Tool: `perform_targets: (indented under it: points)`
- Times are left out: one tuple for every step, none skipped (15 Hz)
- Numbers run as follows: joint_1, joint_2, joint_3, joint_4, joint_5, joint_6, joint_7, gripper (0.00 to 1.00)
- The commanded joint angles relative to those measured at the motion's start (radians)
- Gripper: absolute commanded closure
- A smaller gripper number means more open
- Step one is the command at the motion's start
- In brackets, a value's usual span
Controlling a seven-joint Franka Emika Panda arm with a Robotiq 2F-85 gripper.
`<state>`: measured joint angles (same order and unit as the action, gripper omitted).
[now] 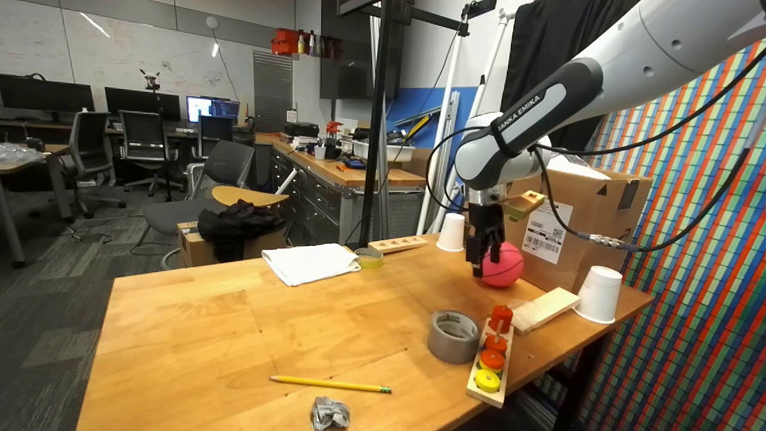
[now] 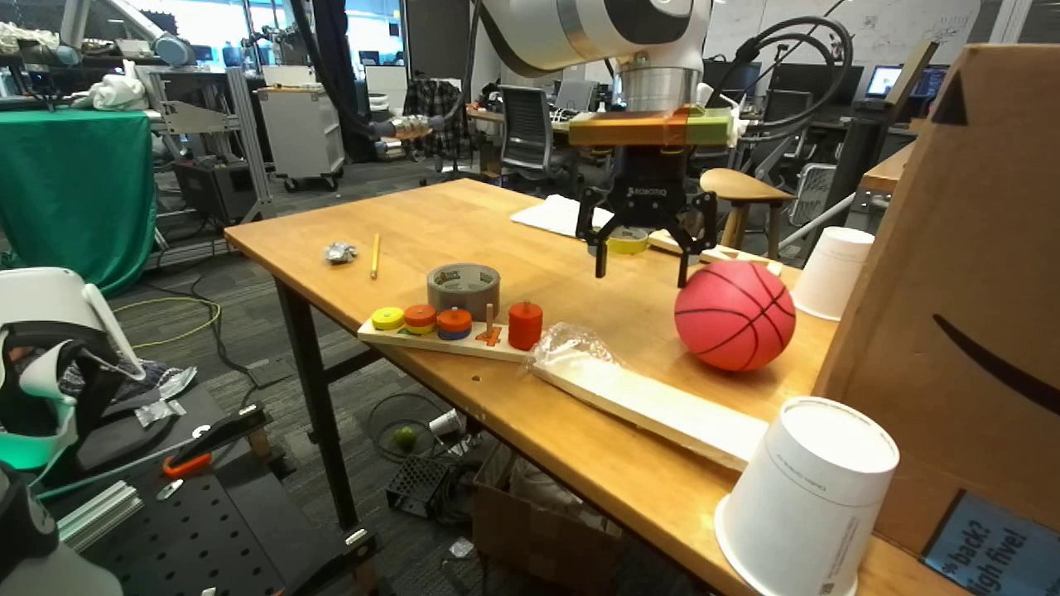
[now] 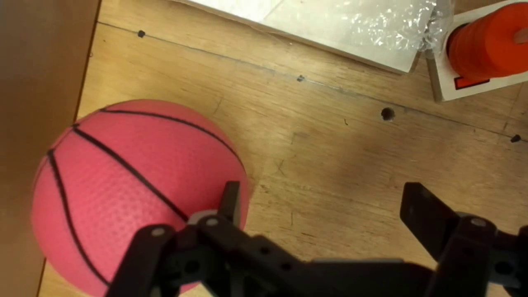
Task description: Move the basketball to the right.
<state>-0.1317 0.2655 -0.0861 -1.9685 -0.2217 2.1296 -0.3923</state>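
Observation:
The basketball, a pinkish-red ball with dark seams, rests on the wooden table beside the cardboard box. It shows in both exterior views (image 1: 510, 268) (image 2: 735, 316) and at the left of the wrist view (image 3: 115, 198). My gripper (image 2: 642, 275) is open and empty, pointing down above the table right by the ball. In the wrist view, the left finger of the gripper (image 3: 321, 185) overlaps the ball's edge; the right finger is over bare wood. I cannot tell whether the finger touches the ball. The ball is not between the fingers.
The cardboard box (image 2: 952, 248) stands close by the ball. White paper cups (image 2: 811, 497) (image 1: 452, 232) stand near it. A wrapped wooden plank (image 2: 646, 397), a ring stacker (image 1: 492, 362) and a grey tape roll (image 1: 450, 348) lie along the table's edge. A white cloth (image 1: 311, 263) lies farther off.

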Motion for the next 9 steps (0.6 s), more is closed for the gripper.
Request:
perform_targets:
  points:
    - [0.002,-0.024,-0.011,0.003,-0.041,-0.008,0.027,0.0]
    - [0.005,-0.028,-0.015,0.003,-0.061,-0.008,0.038,0.0]
    - [0.009,-0.032,-0.019,0.002,-0.089,-0.01,0.049,0.0]
    - [0.011,-0.035,-0.022,0.001,-0.119,-0.011,0.06,0.0]
    - [0.014,-0.037,-0.026,-0.002,-0.153,-0.011,0.076,0.0]
    - [0.016,-0.038,-0.029,-0.002,-0.184,-0.011,0.091,0.0]
    - [0.017,-0.04,-0.032,-0.003,-0.212,-0.012,0.107,0.0]
    - [0.017,-0.042,-0.034,-0.004,-0.237,-0.011,0.12,0.0]
    - [0.017,-0.044,-0.036,-0.006,-0.259,-0.012,0.133,0.0]
